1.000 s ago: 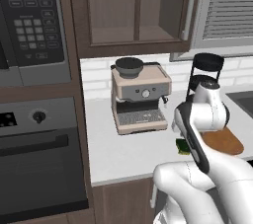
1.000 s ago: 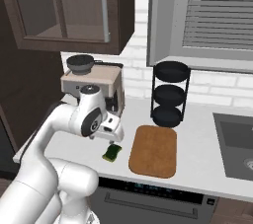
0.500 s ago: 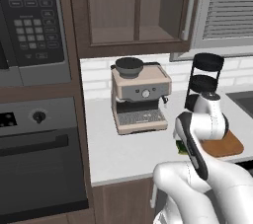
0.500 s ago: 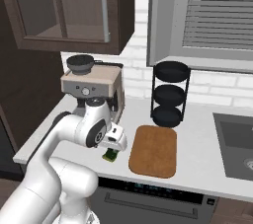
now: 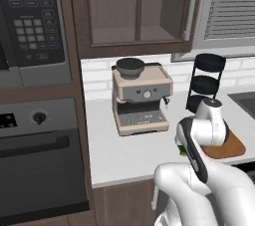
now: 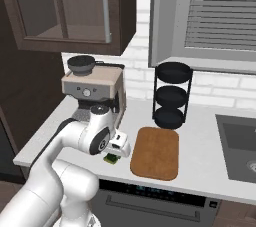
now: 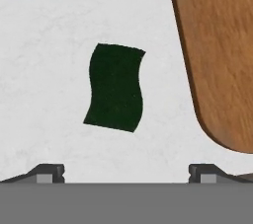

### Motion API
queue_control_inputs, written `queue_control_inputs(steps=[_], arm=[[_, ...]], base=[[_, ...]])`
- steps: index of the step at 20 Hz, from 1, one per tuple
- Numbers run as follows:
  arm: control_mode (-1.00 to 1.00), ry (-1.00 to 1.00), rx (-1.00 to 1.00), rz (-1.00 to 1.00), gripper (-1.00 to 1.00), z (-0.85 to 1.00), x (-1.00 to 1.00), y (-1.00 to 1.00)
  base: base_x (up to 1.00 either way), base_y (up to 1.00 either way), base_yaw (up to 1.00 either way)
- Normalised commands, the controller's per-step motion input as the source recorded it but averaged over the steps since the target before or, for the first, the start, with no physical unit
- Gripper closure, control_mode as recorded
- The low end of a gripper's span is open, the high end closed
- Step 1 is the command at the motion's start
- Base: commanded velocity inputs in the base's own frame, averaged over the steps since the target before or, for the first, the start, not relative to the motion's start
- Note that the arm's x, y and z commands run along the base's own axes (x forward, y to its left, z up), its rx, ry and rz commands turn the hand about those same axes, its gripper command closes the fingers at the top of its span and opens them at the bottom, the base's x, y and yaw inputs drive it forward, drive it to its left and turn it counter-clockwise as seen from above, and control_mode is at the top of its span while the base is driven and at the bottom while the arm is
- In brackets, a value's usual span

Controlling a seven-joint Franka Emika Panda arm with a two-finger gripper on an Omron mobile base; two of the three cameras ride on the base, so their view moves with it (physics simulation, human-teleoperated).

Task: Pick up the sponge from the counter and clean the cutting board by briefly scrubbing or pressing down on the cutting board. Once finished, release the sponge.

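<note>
The sponge (image 7: 115, 88) lies flat on the counter (image 7: 39, 70), dark green top up, just left of the cutting board (image 7: 222, 55) in the hand view. My gripper (image 7: 126, 171) hangs straight above it, open wide, with both fingertips spread and nothing between them. In the right base view the gripper (image 6: 119, 150) is low over the sponge (image 6: 111, 159), close beside the orange-brown cutting board (image 6: 156, 152). From the left base view my arm covers most of the sponge, and only the right part of the cutting board (image 5: 226, 149) shows.
A beige coffee machine (image 6: 95, 88) stands behind the sponge near the wall. A black three-tier rack (image 6: 171, 96) is behind the board, and a sink (image 6: 240, 141) lies to the right. Microwave (image 5: 30, 21) and oven (image 5: 40, 155) fill the left side.
The hand has come down and forward over the sponge, jaws staying open. Sponge and cutting board have not moved.
</note>
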Motion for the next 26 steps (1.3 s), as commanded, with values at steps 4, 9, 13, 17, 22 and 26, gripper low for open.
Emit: queue_control_inputs(steps=[4,9,13,17,22,26], arm=[[-1.00,0.00,0.00,0.00,-1.00,-0.26,0.12,0.00],[-1.00,0.00,0.00,0.00,-1.00,-0.35,0.10,0.02],[-1.00,0.00,0.00,0.00,-1.00,-0.33,0.03,0.10],[-1.00,0.00,0.00,0.00,-1.00,-0.15,0.00,0.21],[-1.00,0.00,0.00,0.03,-1.00,-0.10,0.00,0.25],[-1.00,0.00,0.00,0.02,-1.00,-0.19,0.00,0.03]], base=[[0.00,0.00,0.00],[0.00,0.00,0.00],[0.00,0.00,0.00],[0.00,0.00,0.00],[0.00,0.00,0.00],[0.00,0.00,0.00]])
